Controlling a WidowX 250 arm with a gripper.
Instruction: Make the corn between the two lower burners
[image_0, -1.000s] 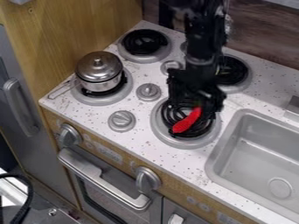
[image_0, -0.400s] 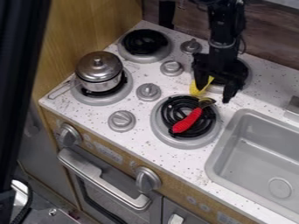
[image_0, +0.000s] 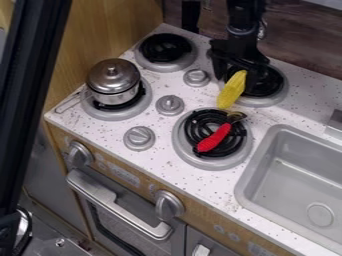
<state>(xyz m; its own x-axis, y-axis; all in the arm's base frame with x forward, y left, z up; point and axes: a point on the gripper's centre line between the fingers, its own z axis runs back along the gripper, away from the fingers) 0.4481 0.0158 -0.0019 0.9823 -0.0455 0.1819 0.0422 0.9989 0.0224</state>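
a red tool (image_0: 214, 138) is lying on one lower burner (image_0: 182, 150). the yellow corn (image_0: 232, 90) is just beyond this burner, at its wall side. the black gripper (image_0: 235, 67) is farther beyond it, near the corn; i cannot tell if the claw is wide, narrow or holding something. the lidded pot (image_0: 113, 82) is well apart from this burner.

Pot (image_0: 115, 85), glossy metal; stovetop (image_0: 97, 129), speckled, smooth; side panel (image_0: 113, 37), wood-grained; sink (image_0: 300, 170), matt grey.
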